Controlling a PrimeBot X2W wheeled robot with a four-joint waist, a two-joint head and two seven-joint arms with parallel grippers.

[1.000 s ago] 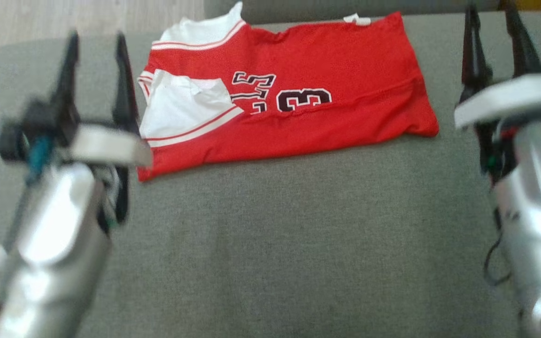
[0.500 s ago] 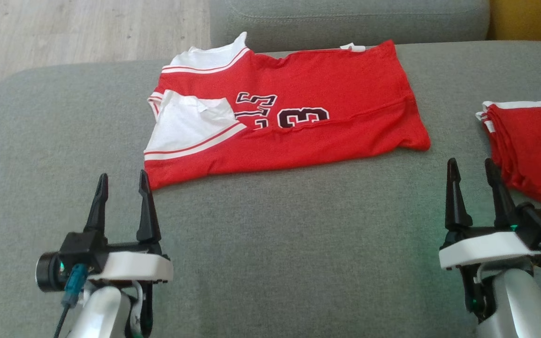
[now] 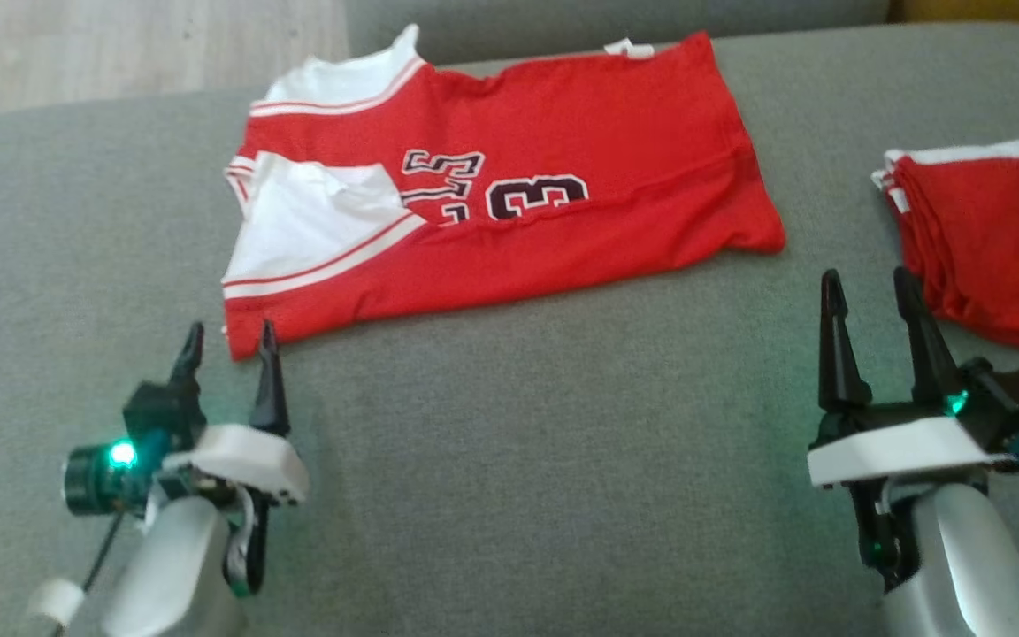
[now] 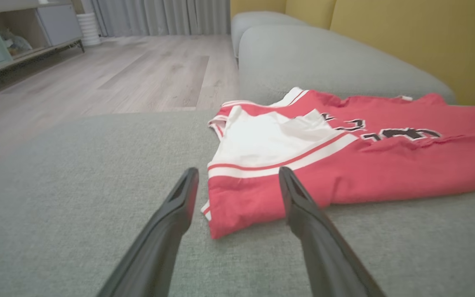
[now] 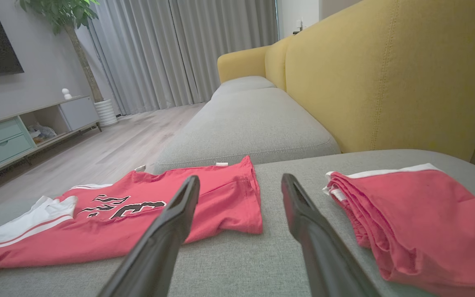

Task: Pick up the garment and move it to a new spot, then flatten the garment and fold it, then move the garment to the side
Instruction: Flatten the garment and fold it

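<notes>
**Red jersey (image 3: 509,195) lying folded on the sofa seat (image 3: 518,460), both sets of jaws wide apart**

So the jersey sat toward the far side of the grey sofa seat, folded in half lengthwise. The black number and lettering faced up, and a white panel with red stripes was at its left end. Its far edge ran right up against the next seat cushion (image 3: 616,13).

The left gripper (image 3: 231,329) hovered low just beside the jersey's near-left corner, jaws spread with nothing in them. In the left wrist view that corner sat right in the gap between the two fingers (image 4: 171,222). Honestly couldn't tell if the tips were touching the fabric or just above it.

The right gripper (image 3: 866,276) was over bare cushion, jaws spread just as wide and empty too. It sat between the jersey's right end and a second red garment (image 3: 987,239) with white trim, which was bunched in folds at the right edge of the seat. As far as I could see it touched neither.

Behind the seat was a yellow backrest (image 5: 386,82). Off to the side were a wood floor (image 4: 118,78), grey curtains (image 5: 179,49) and a low cabinet (image 5: 2,140) with pale green drawers
</notes>
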